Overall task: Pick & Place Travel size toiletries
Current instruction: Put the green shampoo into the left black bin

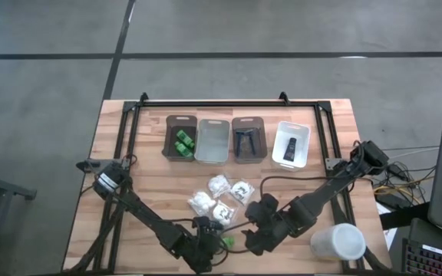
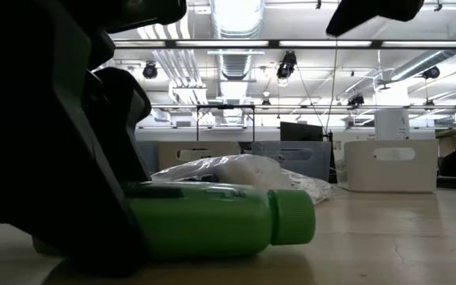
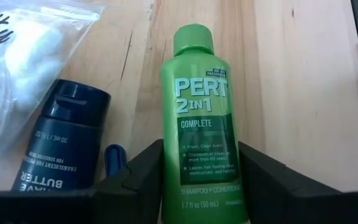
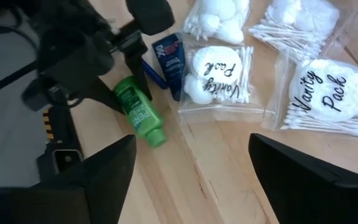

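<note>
Green bottle (image 1: 226, 242) lies at the table's near edge in the high view, just below the four packets (image 1: 219, 197), and your left gripper (image 1: 215, 244) is right on it; the right gripper (image 1: 253, 239) hangs just beside it. Four bins (image 1: 212, 140) sit in a row far back, one already holding green bottles.

Low view: the bottle (image 2: 212, 222) lies flat on the wood, cap out to the side, with the dark left finger covering its base, so you can't read the grip from here.

Left wrist view: the bottle (image 3: 201, 124) lies between the two fingers (image 3: 135, 177), which touch its lower sides, so I judge the left gripper closed on it, down near the base. Long axis runs straight out from the gripper, cap pointing away. A dark blue tube (image 3: 64, 140) lies just beside it, with a blue razor handle (image 3: 114, 160) between them.

Right wrist view: that gripper (image 4: 191, 165) stands wide open and empty, looking at the bottle (image 4: 140, 112) and packets (image 4: 219, 74).

Watch the low hold: lifted by its base, the bottle may droop or twist out. The finger by the tube could also drag the tube or razor along
</note>
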Motion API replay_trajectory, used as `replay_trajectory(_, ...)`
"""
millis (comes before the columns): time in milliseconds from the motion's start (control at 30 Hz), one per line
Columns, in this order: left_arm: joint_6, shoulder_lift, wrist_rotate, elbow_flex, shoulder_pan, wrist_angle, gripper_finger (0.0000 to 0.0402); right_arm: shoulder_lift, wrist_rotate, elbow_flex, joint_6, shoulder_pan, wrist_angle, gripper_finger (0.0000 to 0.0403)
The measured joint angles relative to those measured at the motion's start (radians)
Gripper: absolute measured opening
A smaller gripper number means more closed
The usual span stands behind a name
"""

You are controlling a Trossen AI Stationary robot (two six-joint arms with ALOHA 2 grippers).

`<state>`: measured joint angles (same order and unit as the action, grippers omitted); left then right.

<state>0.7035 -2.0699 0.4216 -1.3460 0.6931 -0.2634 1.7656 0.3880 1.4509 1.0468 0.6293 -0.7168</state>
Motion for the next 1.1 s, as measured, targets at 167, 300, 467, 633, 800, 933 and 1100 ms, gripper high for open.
replay_trajectory(167,-0.001,0.027,-0.006,0.0,-0.003,-0.026,0.0176,-0.044,0.045,0.0,0.015,0.017,0.004,0.0292)
replay_trajectory(300,0.002,0.05,-0.019,-0.002,-0.007,-0.042,0.0175,-0.085,0.086,0.0,0.022,0.03,0.005,0.0284)
replay_trajectory(467,0.007,0.086,-0.019,-0.002,-0.006,-0.055,0.0175,-0.136,0.126,0.0,0.023,0.048,0.011,0.0275)
replay_trajectory(633,0.072,0.135,0.029,-0.001,-0.005,-0.154,0.0174,-0.176,0.164,0.0,0.024,0.055,0.017,0.0263)
replay_trajectory(800,0.247,0.23,0.129,0.011,-0.005,-0.338,0.0174,-0.187,0.18,0.0,0.035,0.055,0.024,0.025)
replay_trajectory(933,0.359,0.327,0.203,0.032,-0.006,-0.443,0.0174,-0.188,0.213,0.0,0.059,0.055,0.025,0.024)
replay_trajectory(1100,0.456,0.47,0.302,0.077,-0.009,-0.511,0.0174,-0.187,0.234,0.0,0.036,0.055,0.015,0.0231)
